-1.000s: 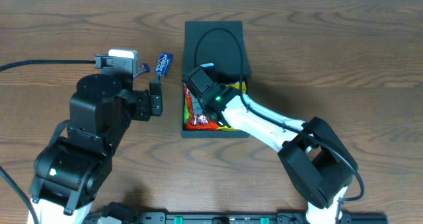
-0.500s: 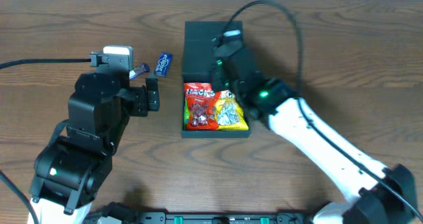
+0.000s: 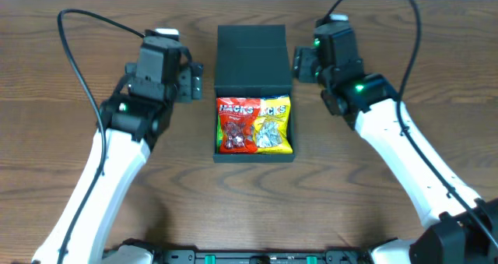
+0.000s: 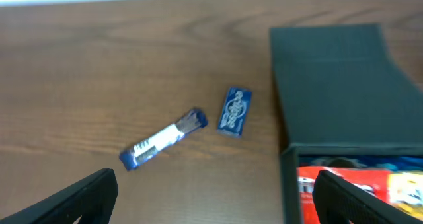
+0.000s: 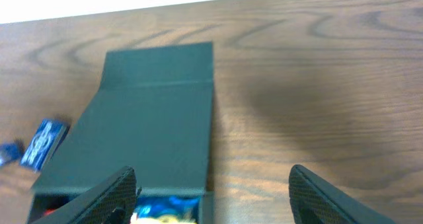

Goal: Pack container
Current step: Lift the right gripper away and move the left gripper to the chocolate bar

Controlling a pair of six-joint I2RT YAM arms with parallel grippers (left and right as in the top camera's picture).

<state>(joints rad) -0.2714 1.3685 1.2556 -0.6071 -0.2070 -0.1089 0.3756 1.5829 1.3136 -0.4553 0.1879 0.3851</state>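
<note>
The dark teal container [image 3: 254,156] sits mid-table, its flap lid [image 3: 251,58] laid back flat behind it. Inside it, a red snack packet [image 3: 235,125] and a yellow snack packet [image 3: 272,125] lie side by side. My left gripper [image 3: 194,81] hovers open just left of the lid, and in the left wrist view [image 4: 215,204] its jaws straddle the box's left wall [image 4: 285,184]. My right gripper [image 3: 299,64] hangs open at the lid's right edge. The right wrist view [image 5: 215,197] shows nothing between its fingers.
Two small blue wrapped snacks lie on the wood left of the lid: a short packet [image 4: 234,110] and a blue-and-white bar [image 4: 163,139]. The left arm hides them from overhead. The table's far edge [image 5: 211,2] runs just behind the lid.
My right gripper has lifted out of the box, opened, and moved back to the lid's right side, uncovering the packets. The left arm has swung forward to the lid's left side.
</note>
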